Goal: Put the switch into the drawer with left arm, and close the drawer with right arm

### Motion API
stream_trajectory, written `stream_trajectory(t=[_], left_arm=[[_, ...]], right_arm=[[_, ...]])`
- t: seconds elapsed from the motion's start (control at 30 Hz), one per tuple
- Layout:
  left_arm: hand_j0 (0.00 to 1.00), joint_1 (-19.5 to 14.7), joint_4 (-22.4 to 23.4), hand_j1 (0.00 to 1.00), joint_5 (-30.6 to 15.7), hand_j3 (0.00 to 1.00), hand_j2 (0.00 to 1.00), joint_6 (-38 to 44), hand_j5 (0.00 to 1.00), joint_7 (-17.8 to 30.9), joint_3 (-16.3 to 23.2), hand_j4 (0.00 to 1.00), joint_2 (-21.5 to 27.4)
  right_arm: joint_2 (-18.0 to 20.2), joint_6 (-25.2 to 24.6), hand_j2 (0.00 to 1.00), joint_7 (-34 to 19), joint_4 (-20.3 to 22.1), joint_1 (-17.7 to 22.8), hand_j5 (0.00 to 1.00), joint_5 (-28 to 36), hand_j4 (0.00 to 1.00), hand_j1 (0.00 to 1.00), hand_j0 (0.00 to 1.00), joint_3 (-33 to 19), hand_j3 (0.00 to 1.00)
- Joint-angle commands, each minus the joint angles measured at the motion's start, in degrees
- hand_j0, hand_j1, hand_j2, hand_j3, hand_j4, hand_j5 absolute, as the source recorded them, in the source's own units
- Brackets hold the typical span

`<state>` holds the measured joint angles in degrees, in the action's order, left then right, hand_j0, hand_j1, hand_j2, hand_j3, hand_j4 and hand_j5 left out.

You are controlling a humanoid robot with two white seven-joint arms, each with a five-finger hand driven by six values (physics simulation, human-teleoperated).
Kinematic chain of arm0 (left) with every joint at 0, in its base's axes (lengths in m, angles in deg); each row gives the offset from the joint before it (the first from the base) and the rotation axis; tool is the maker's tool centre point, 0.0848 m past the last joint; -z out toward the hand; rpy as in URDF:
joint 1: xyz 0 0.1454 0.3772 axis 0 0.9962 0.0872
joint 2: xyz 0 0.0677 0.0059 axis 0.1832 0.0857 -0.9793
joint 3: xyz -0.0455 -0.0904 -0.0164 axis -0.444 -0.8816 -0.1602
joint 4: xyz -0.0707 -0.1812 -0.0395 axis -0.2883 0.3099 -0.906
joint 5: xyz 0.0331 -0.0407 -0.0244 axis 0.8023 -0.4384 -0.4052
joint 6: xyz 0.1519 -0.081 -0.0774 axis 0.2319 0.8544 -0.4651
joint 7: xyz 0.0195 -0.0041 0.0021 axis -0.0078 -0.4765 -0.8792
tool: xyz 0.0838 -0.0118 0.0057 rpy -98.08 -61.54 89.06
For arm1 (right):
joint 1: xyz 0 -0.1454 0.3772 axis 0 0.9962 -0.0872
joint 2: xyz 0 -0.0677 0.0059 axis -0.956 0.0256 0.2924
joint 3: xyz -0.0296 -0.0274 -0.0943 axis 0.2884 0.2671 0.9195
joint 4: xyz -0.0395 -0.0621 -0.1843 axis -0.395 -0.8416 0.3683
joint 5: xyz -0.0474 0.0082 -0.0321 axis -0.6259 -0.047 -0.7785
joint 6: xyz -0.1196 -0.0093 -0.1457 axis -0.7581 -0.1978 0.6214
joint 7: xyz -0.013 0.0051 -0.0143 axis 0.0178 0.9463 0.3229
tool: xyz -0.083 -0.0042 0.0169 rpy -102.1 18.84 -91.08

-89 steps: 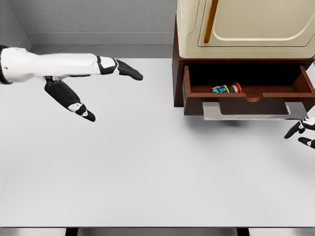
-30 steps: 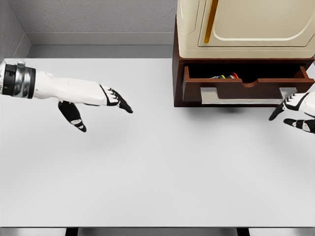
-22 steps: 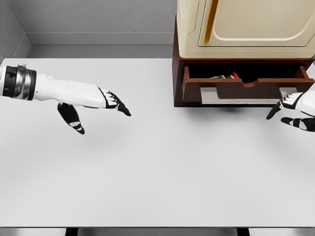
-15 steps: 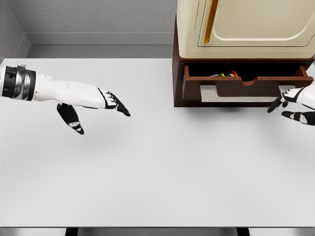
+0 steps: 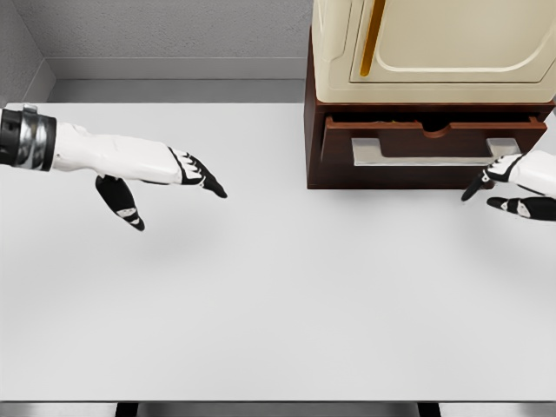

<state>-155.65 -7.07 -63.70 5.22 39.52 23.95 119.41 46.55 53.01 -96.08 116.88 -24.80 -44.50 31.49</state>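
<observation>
- Head view looks down on a white worktop [image 5: 278, 295] with a brown cabinet [image 5: 314, 165] at its far right and a cream unit [image 5: 434, 43] standing on top of it.
- Drawer [image 5: 434, 137] in the cabinet is pushed almost flush with the cabinet front; only a thin dark slit shows above its front panel.
- A pale grey handle [image 5: 426, 152] runs across the drawer front, with a small rounded notch in the panel's top edge above it.
- Switch cannot be seen; nothing of it shows through the slit, and it is not on the worktop.
- Right hand [image 5: 512, 187] enters from the right edge, just beside the right end of the handle, at the cabinet's lower right corner.
- Its fingers [image 5: 473, 188] are spread and relaxed, grasping nothing; whether a fingertip touches the drawer front I cannot tell.
- Left hand [image 5: 152, 174] hangs over the left part of the worktop, well apart from the cabinet, its arm coming in from the left edge.
- Its fingers [image 5: 208, 186] are stretched out toward the right, the thumb hanging down, and they are empty.
</observation>
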Motion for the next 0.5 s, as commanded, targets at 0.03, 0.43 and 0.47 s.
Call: stream_trajectory(t=[0.03, 0.43, 0.47], left_arm=[[1.0, -0.1, -0.1, 1.0, -0.3, 1.0, 1.0, 0.1, 1.0, 0.0, -0.1, 1.0, 1.0], [1.0, -1.9, -0.1, 1.0, -0.3, 1.0, 1.0, 0.1, 1.0, 0.0, -0.1, 1.0, 1.1], [1.0, -1.9, 0.0, 1.0, -0.3, 1.0, 1.0, 0.1, 1.0, 0.0, -0.1, 1.0, 1.1]], right_arm=[[0.0, -0.1, 0.55, 0.0, -1.3, -0.5, 0.55, 0.0, 0.55, 0.55, 0.55, 1.5, 0.55], [-1.1, -0.1, 0.55, 0.0, -6.3, -6.1, 0.55, -0.3, 0.55, 0.55, 0.55, 4.5, 0.55], [-1.1, -0.1, 0.55, 0.0, -6.4, -6.5, 0.55, -0.3, 0.55, 0.55, 0.55, 4.6, 0.55]])
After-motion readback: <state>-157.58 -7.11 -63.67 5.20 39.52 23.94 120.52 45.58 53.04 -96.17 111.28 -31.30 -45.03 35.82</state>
